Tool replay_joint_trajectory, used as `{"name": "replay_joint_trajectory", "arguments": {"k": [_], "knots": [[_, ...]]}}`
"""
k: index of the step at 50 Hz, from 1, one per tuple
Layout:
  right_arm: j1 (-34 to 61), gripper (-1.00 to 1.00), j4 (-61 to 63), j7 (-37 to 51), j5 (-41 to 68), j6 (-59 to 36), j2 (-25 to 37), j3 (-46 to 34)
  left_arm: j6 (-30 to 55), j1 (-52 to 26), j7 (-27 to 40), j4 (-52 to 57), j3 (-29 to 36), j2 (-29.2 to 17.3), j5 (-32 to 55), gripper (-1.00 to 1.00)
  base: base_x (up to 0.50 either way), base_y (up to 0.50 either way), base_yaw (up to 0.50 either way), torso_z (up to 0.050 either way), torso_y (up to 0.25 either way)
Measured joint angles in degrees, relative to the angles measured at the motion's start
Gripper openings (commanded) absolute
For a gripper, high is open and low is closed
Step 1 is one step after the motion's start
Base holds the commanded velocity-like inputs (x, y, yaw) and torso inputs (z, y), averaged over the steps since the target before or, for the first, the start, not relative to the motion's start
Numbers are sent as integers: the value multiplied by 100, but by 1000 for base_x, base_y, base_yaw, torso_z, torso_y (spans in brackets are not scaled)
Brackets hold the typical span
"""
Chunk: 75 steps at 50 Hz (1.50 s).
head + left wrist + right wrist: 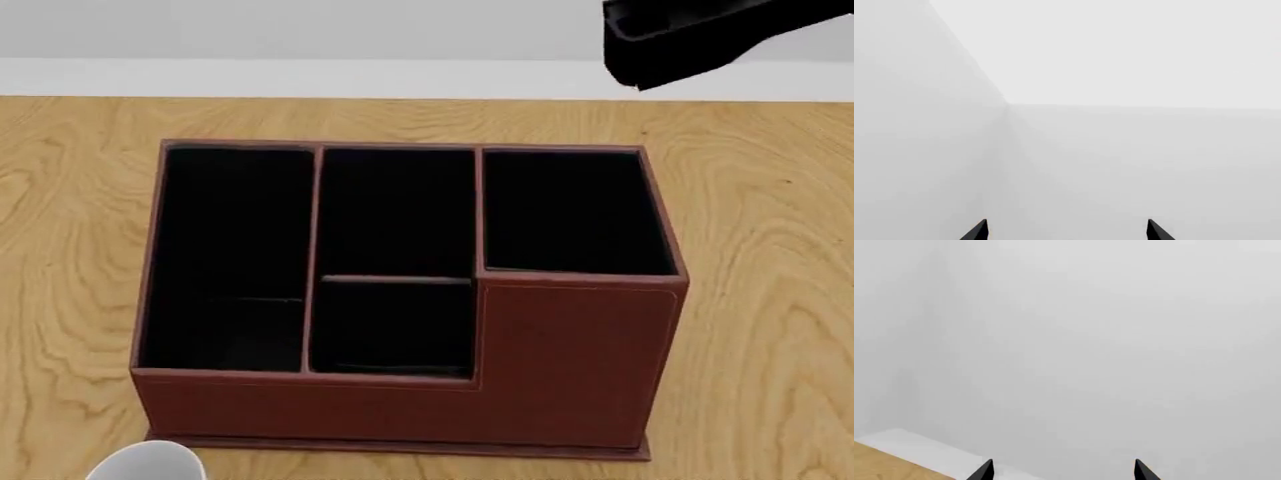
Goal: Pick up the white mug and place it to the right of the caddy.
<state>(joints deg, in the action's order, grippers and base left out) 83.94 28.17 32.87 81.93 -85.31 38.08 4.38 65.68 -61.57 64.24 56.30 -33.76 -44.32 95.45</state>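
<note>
On the wooden table (761, 240) there is one caddy (574, 365) and one mug (150, 462). The caddy sits mid-table, its long back wall toward the far edge. It is a reddish-brown box with four black-lined compartments: a long one at its left end, two smaller ones in the middle, one behind the other, and a taller block at its right end behind a stepped front wall.

The mug lies at the near edge of the table, just off the caddy's front left corner. Only a curved piece of its glossy white rim and wall shows; the rest is cut off by the picture's lower edge, and no handle can be made out.

A dark arm part (681, 35) hangs above the far right corner of the table, cut off by the top of the picture.

The left gripper (1067, 232) faces blank pale walls, its two black fingertips (976, 232) spread with nothing between them. The right gripper (1062, 472) is likewise parted and empty, with a sliver of table edge beside one fingertip (982, 471).
</note>
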Motion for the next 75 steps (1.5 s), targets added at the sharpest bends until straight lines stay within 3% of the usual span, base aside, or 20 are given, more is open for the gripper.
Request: {"name": "replay_joint_trajectory", "arguments": {"k": [15, 34, 52, 75], "knots": [[1001, 100, -1721, 1874, 3240, 384, -193, -1933, -101, -105, 146, -20, 17, -174, 152, 100, 0, 0, 0, 0, 0], [1230, 100, -2041, 2921, 5839, 1479, -287, -3561, -180, 50, 208, 16, -154, -253, 286, 100, 0, 0, 0, 0, 0], [593, 100, -1510, 3309, 6659, 2357, -359, -4203, -188, 209, 191, 54, -308, -262, 293, 100, 0, 0, 0, 0, 0], [49, 100, -1402, 3253, 6374, 2441, -896, -4814, -183, 444, 107, 94, -600, -259, 291, 100, 0, 0, 0, 0, 0]]}}
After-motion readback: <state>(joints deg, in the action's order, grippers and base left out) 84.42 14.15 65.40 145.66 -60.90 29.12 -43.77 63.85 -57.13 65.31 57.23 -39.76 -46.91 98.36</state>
